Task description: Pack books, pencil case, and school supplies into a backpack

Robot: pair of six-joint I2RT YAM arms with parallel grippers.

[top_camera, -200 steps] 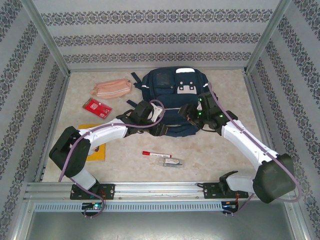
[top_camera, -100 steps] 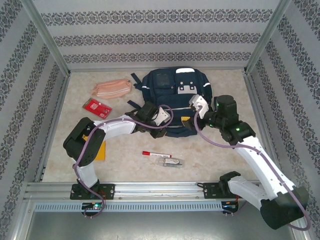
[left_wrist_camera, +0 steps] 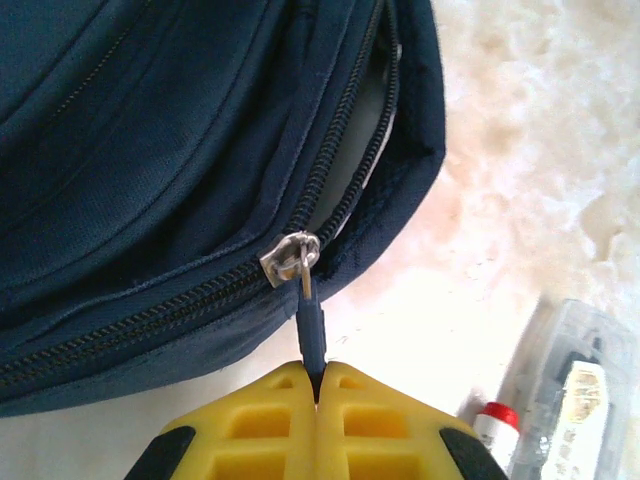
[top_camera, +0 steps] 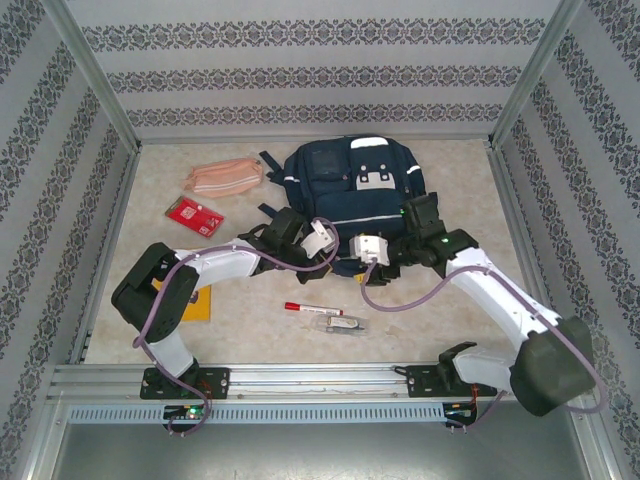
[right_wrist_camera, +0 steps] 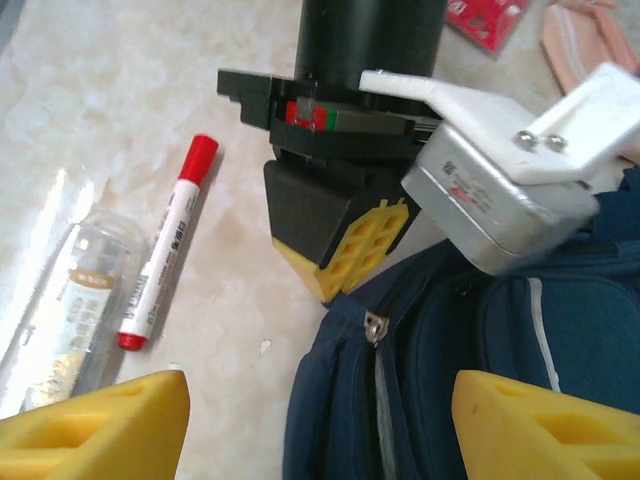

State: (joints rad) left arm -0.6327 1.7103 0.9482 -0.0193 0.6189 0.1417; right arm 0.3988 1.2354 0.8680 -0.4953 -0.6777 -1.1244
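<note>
Noted two changes against a second back: left gripper [left_wrist_camera: 318, 392] gone from half-parted to pinched tight, right arm [top_camera: 490, 290] swung in from the backpack's right flank to its near edge, jaws wider than before.

Found the left gripper clenched on the dark zip pull [left_wrist_camera: 311, 330] of the navy backpack [top_camera: 340, 185], at mid-table toward the far wall. Slider [left_wrist_camera: 290, 256] at the near corner, zip gaping a little beyond it. Found the right gripper [right_wrist_camera: 320, 430] spread wide, grasping nothing, poised over that same corner and facing the left one at close quarters.

Around them:
- Saw the white marker [top_camera: 312, 308] with red cap lying on the table just in front of both grippers, and the clear-wrapped greyish item [top_camera: 340, 324] alongside it.
- Spotted the yellow-orange book [top_camera: 197, 300] at left, partly hidden under the left arm [top_camera: 215, 265].
- Marked the salmon pencil case [top_camera: 225, 177] just left of the backpack, and the red packet [top_camera: 192, 213] nearer than it, apart.
- Found both wrists crowded over the backpack's near edge, blocking sight of the front pocket there from above.

Surface: pale marbled tabletop [top_camera: 460, 180], glossy.

Room: walls [top_camera: 320, 60] papered in grey stripes with dark ornamental bands, aluminium posts [top_camera: 92, 75] at the corners, and a metal rail [top_camera: 320, 375] along the near edge.
</note>
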